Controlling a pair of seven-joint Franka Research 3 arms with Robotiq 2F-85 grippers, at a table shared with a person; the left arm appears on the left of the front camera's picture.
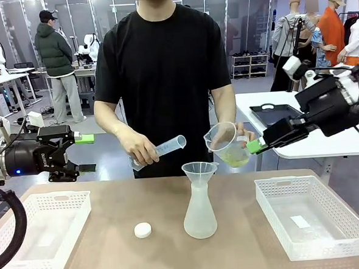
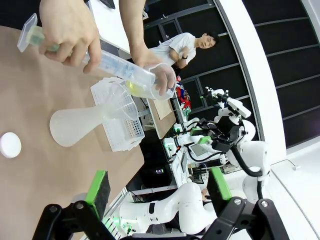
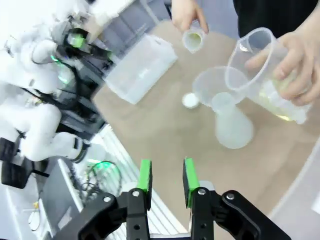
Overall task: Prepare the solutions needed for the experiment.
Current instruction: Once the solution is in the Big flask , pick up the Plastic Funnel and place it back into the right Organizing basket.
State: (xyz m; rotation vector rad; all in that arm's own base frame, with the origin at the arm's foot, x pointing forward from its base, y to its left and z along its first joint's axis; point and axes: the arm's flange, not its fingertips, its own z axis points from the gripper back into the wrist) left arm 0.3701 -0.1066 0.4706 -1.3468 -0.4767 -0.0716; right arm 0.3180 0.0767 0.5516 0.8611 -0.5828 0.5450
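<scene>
Front view, left to right: the left gripper (image 1: 87, 153) hovers above the left edge of the desk (image 1: 114, 257) with its jaws spread wide and nothing between them. The left wrist view shows the same gripper (image 2: 159, 186) with its green pads far apart. Below it a white mesh basket (image 1: 55, 196) sits on the desk. Further right a small white cap (image 1: 142, 230) lies flat, near a frosted conical flask (image 1: 200, 217) that stands upright at mid-desk with a funnel (image 1: 199, 168) seated in its neck. Above and behind the flask, the person across the desk holds a graduated cylinder (image 1: 168, 147) almost level in one hand (image 1: 141, 150), its open end pointing toward the funnel. The other hand (image 1: 245, 132) grips a clear beaker (image 1: 222, 141), tilted, just right of the funnel and above it. The solution (image 1: 237, 159), pale yellow-green, pools in the beaker's low side. The right gripper (image 1: 257, 145) points at the beaker with its tips just beside it; whether they touch cannot be told. In the right wrist view this gripper (image 3: 167, 172) has its pads a narrow gap apart, holding nothing, with the beaker and solution (image 3: 280, 105) well ahead of them. A second white basket (image 1: 286, 180) rests on the desk's right side.
</scene>
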